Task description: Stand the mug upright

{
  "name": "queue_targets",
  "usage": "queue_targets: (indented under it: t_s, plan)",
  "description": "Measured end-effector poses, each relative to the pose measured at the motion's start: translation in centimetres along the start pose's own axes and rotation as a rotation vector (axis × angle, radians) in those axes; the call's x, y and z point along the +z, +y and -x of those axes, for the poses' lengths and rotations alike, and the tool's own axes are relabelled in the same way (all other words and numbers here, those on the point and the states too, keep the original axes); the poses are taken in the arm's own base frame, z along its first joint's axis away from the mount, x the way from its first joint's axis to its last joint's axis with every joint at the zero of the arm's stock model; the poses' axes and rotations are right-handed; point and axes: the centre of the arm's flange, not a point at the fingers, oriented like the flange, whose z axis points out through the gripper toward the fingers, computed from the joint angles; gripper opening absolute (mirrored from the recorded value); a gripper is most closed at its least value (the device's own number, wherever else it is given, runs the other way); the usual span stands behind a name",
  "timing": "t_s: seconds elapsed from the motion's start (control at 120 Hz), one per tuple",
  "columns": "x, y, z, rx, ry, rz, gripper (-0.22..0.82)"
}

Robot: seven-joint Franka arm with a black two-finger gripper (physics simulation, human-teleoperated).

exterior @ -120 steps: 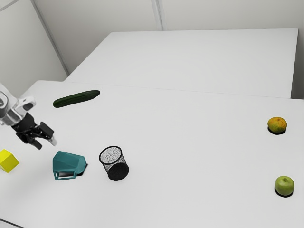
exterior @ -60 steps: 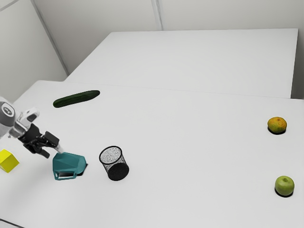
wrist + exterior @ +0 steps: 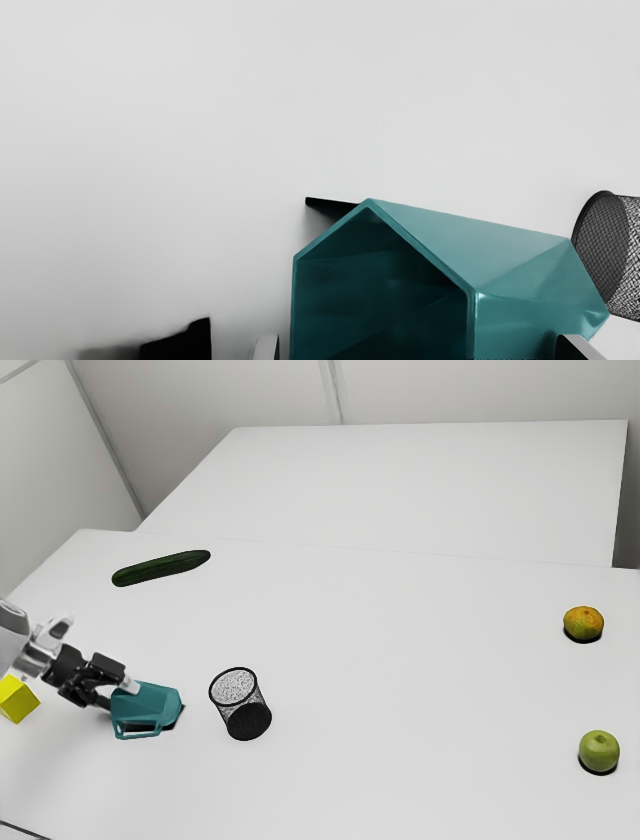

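Rn, mug on its side, gripper at its open end.
Fingers wide apart w/ mug btwn, gap visible on one side; mesh cup nr mug's closed end, yellow block by the arm in ext. view.

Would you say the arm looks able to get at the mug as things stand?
Likely yes: the mug lies on its side, its mouth toward the open jaws, and nothing appears to block them.
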Motion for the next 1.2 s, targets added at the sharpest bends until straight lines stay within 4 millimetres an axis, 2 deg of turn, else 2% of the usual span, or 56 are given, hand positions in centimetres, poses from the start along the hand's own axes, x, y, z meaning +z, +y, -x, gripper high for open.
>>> queue_targets:
  t_s: [0.125,0.342,0.508,0.683,1.0,1.2]
  plan:
    - [0.3,0.1,0.2,0.006,0.012,0.073,0.60]
    - [1.5,1.7,0.1,0.052,0.013,0.178,0.60]
    - [2.0,1.6,0.4,0.070,0.008,0.203,0.60]
    - [1.9,1.2,0.6,0.088,0.014,0.204,0.39]
    - [1.9,1.8,0.2,0.134,0.024,0.207,0.00]
    - [1.9,3.4,-0.9,0.188,0.027,0.211,-0.07]
